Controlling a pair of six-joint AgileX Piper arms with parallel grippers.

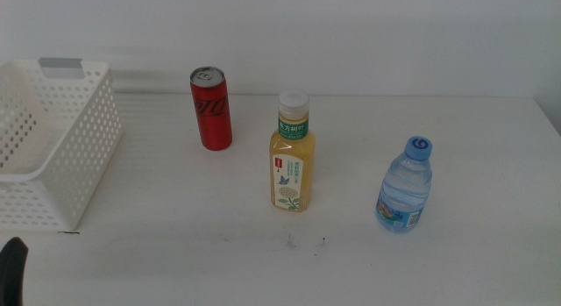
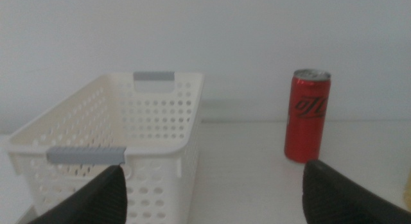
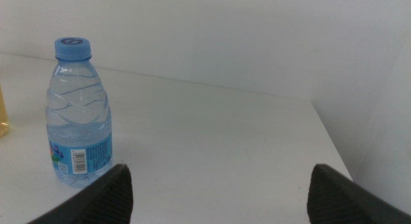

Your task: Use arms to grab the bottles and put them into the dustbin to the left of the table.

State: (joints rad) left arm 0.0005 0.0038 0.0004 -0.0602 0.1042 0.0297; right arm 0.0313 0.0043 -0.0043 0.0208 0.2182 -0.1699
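Your left gripper (image 2: 212, 192) hovers above the table's (image 1: 175, 245) near-left corner. From it, the dustbin (image 2: 128, 121) stands just ahead to its left, the cola can (image 2: 308, 116) farther ahead to its right, both upright on the table. Tea bottle (image 1: 292, 153) stands right of the can, nearer you. From your right gripper (image 3: 218, 192), the water bottle (image 3: 78, 115) stands ahead-left, beyond its left jaw.

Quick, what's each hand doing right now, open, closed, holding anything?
Left hand: open, holding nothing, facing the dustbin.
Right hand: open, holding nothing.
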